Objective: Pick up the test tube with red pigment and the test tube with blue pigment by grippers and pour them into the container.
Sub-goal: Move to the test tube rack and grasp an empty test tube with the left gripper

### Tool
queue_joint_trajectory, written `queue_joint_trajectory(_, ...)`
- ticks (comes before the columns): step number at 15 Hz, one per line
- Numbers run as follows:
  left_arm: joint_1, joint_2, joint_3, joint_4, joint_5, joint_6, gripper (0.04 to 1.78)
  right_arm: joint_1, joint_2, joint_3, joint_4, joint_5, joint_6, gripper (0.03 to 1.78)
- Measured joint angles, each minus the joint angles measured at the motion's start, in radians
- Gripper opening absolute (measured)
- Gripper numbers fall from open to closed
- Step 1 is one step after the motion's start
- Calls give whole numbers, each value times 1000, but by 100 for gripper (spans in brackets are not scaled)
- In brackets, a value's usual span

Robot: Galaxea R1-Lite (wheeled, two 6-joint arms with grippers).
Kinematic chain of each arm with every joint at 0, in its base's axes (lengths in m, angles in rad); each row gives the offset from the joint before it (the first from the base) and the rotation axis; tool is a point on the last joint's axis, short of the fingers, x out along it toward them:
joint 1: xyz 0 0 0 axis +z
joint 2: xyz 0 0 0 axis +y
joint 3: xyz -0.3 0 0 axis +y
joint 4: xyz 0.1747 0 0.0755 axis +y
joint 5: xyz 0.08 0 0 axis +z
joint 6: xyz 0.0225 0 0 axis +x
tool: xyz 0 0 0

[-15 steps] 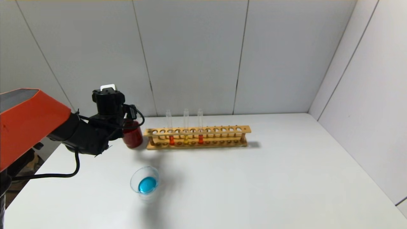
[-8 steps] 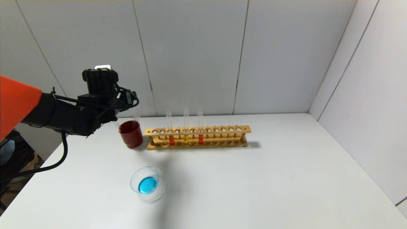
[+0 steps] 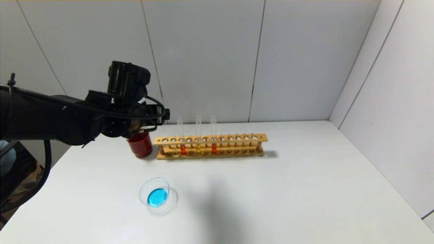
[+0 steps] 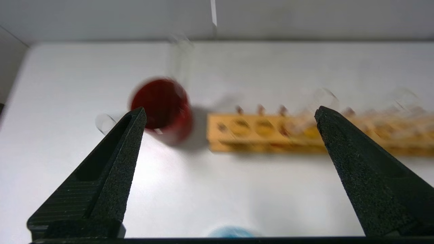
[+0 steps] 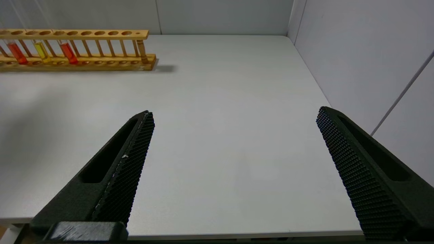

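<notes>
Reaching from above the dark red cup (image 3: 139, 145) near the table's far-left edge, bring your left gripper (image 4: 230, 112), jaws spread and empty, squarely over the test tube with red pigment (image 3: 182, 140) in the wooden rack (image 3: 237, 146) (slowly, the glass is thin).

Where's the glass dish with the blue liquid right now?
Head view: the glass dish sits alone on the white table, left of centre, nearer the robot than the dark red cup and wooden rack.
</notes>
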Motion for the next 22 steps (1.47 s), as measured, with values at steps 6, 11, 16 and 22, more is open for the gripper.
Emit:
queue_joint_trajectory(6, -114, -4, 99, -6, -3, -158, 175, 0, 0, 0, 0, 0, 0, 175)
queue_joint_trajectory(11, -116, 97, 96, -101, 3, -184, 175, 0, 0, 0, 0, 0, 0, 175)
queue_joint_trajectory(16, -60, 223, 5, -178, -3, -153, 175, 0, 0, 0, 0, 0, 0, 175)
queue_joint_trajectory(22, -9, 341, -114, -182, -67, -99, 175, 0, 0, 0, 0, 0, 0, 175)
